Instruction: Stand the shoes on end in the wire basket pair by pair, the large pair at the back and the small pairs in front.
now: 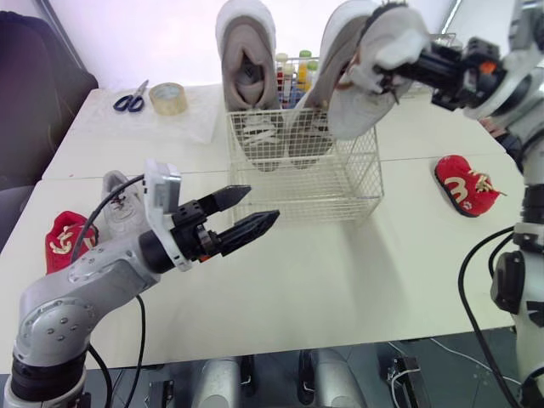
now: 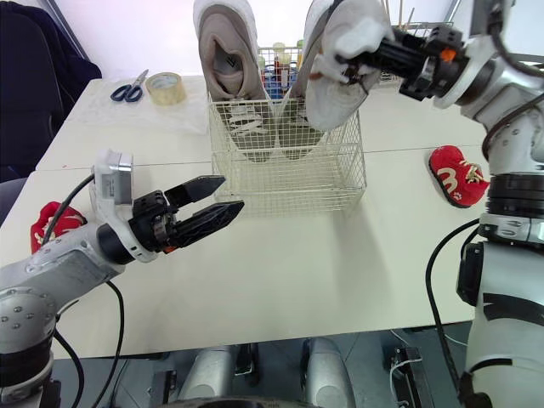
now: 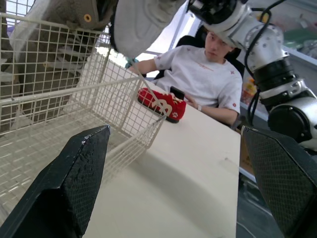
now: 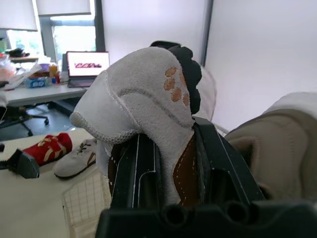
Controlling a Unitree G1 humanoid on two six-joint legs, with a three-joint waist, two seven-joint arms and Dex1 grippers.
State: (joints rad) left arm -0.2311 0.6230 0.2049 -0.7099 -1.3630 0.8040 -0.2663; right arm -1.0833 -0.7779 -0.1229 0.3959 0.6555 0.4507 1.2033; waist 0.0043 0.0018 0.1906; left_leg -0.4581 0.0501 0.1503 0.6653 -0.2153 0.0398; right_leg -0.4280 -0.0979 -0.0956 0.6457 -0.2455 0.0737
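Left eye view: the basket sits toward the back middle of the table. One big shoe is already standing on end in its back left part: beige-grey suede, opening facing the camera, white laces visible through the wire.

Its partner has the same pale suede. It stands heel-up and tilted, toe end down in the right half of the basket, just beside the first one. Can't tell if the toe touches the bottom. The right gripper has its fingers clamped on the heel collar of a small white shoe. In the right wrist view you can see the grey heel tab with a little orange paw print and brown lining pinched between the fingers.

The left gripper hovers over the table just in front of the basket's left front corner, fingers spread wide, holding nothing.

The other small ones are all outside the basket:
- right red shoe, near the table's right edge
- left red shoe, at the left edge
- white shoe, touching the left red one

Scissors and tape sit near the back left corner, and some bottles stand behind the basket. A person sits at the right side.
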